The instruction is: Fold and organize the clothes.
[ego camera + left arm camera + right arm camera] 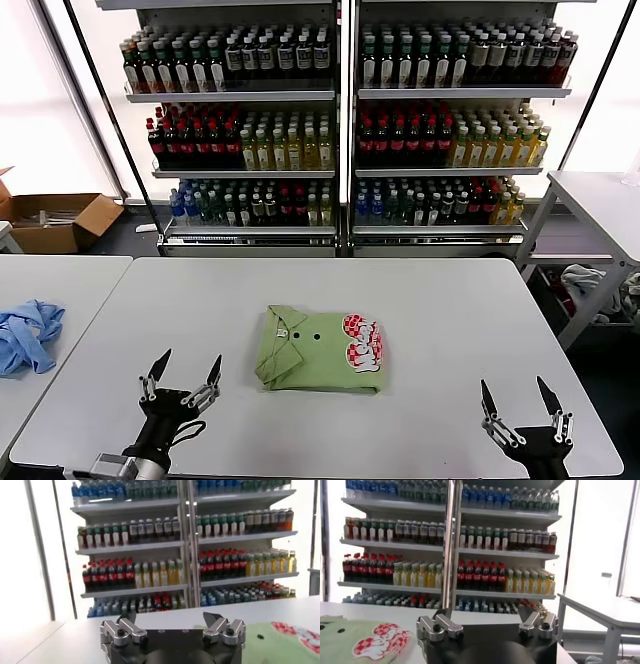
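Observation:
The light green polo shirt (320,350) lies folded in a neat rectangle at the middle of the white table (430,300), collar to the left, dark buttons in the middle, red-and-white checkered print on its right side. My left gripper (186,372) is open and empty near the table's front edge, left of the shirt. My right gripper (518,392) is open and empty at the front right. The shirt's edge shows in the left wrist view (285,642) and in the right wrist view (360,640). Both grippers are apart from the shirt.
A light blue garment (25,335) lies on a second table at the left. Shelves of drink bottles (340,130) stand behind the table. A cardboard box (60,220) sits on the floor at the left. Another white table (600,200) stands at the right.

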You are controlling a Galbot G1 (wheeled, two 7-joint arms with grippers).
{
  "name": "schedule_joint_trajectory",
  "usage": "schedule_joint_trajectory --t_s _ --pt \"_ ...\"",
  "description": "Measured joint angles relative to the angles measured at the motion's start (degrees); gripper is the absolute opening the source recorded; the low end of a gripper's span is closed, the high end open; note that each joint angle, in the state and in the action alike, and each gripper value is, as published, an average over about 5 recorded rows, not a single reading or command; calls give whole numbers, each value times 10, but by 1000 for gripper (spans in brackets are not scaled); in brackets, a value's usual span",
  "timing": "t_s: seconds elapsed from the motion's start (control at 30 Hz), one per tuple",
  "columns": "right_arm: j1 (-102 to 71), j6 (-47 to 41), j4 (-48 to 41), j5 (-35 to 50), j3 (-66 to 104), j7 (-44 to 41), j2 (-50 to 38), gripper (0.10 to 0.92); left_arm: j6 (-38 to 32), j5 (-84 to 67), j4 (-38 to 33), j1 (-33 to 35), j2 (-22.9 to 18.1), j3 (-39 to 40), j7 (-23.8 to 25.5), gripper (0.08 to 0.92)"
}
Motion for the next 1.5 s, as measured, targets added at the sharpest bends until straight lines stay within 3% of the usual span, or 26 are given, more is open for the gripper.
schedule_joint_trajectory --t_s 0.6,1.5 --pt "-38 89 -39 -20 -14 6 8 823 -35 -15 11 43 2 -13 -18 823" --pt "-40 116 -54 -26 -22 17 9 823 -47 -21 21 45 9 -24 -24 823"
